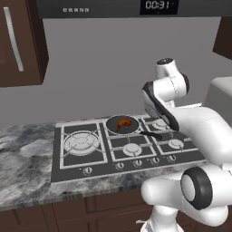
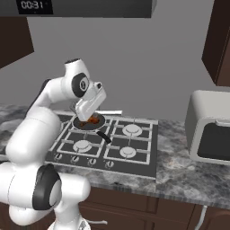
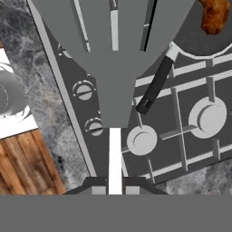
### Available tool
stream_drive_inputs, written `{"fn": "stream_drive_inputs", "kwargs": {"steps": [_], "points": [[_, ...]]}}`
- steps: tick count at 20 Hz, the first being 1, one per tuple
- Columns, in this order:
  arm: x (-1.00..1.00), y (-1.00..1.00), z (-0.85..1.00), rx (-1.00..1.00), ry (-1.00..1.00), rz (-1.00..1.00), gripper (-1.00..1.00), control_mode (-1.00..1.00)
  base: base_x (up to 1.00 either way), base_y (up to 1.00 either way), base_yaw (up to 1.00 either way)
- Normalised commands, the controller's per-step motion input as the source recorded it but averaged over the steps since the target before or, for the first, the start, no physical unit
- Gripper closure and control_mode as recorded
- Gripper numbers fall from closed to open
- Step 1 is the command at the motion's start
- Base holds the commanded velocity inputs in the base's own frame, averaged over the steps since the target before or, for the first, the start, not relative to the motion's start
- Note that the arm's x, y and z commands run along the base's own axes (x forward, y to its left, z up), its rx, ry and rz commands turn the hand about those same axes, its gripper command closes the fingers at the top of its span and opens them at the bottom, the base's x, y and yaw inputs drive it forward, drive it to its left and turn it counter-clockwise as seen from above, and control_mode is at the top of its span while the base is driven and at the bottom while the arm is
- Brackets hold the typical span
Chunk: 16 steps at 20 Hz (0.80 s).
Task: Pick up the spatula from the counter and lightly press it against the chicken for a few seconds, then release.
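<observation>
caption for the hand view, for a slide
Gripper holding a slotted spatula over the stove, chicken in the pan at upper right.

Air above hob [image 1: 81, 156] is open up to microwave [image 1: 113, 7], which hangs over the back. Left burners carry nothing, so approach from left is free, also over counter [image 1: 22, 163] on that side. Pan [image 1: 134, 121] w/ chicken [image 1: 121, 124] sits on back-middle burner. Pan handle [image 1: 152, 134] sticks out to front-right, low over grates, and bars a low pass there. In hand view, spatula [image 3: 113, 68] blade juts ahead of gripper [image 3: 114, 186] and overlaps pan handle near its root; height gap btw. them cannot be told. Toaster oven [image 2: 211, 130] stands at right, well apart from hob. Cabinet [image 1: 22, 41] is high at left.
</observation>
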Motion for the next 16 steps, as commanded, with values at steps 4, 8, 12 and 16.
{"fn": "stream_drive_inputs", "kwargs": {"steps": [4, 8, 12, 16], "points": [[0.15, 0.04, 0.0, -0.12, 0.1, 0.01, 1.0, -1.0, 0.0, 0.0, 0.0], [0.14, 0.14, 0.0, -0.09, 0.06, 0.01, 1.0, -1.0, 0.0, 0.0, 0.0], [0.15, 0.2, 0.0, -0.12, 0.04, 0.0, 1.0, -1.0, 0.0, 0.0, 0.0], [0.08, 0.09, -0.05, -0.21, 0.04, 0.0, 1.0, -1.0, 0.0, 0.0, 0.0]]}}
